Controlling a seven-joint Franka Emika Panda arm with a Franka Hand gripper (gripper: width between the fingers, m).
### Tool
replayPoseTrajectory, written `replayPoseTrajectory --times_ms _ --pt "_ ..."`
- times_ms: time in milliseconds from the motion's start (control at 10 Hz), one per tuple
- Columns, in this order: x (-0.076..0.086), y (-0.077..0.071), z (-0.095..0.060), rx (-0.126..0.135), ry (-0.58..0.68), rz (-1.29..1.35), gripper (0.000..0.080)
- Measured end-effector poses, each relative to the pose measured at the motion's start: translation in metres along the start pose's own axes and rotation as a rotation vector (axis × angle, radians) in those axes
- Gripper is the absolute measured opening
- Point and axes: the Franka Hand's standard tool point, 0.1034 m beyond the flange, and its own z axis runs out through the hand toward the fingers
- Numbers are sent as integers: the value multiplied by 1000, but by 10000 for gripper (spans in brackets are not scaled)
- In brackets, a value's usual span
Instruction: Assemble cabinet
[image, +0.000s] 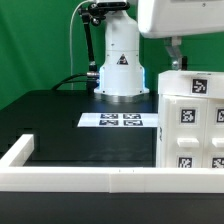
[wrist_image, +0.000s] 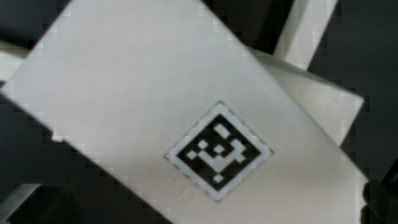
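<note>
The cabinet body (image: 192, 120) is a white box with several black-and-white tags, standing at the exterior view's right, just behind the front rail. My gripper (image: 176, 58) hangs directly over the box's top, with the grey fingers reaching down to its upper edge. The jaws are open and do not grip the box. In the wrist view a white tagged face of the cabinet (wrist_image: 160, 110) fills the picture very close up, tilted. My fingertips show at the bottom corners there. No smaller white blocks are in view.
The low white border rail (image: 90, 178) runs along the front and up the exterior view's left. The marker board (image: 120, 121) lies flat mid-table. The arm's white base (image: 120, 70) stands behind it, with a green backdrop beyond.
</note>
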Motion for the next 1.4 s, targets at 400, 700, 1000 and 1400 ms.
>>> replayPoseTrajectory --times_ms 400,700,1000,1400 --pt "-3 -1 5 -18 -15 -222 797" --pt "-8 -2 17 -31 -21 -347 797" --pt "-10 -1 22 -32 -29 -346 797" --pt "-10 1 22 -37 -27 -324 558"
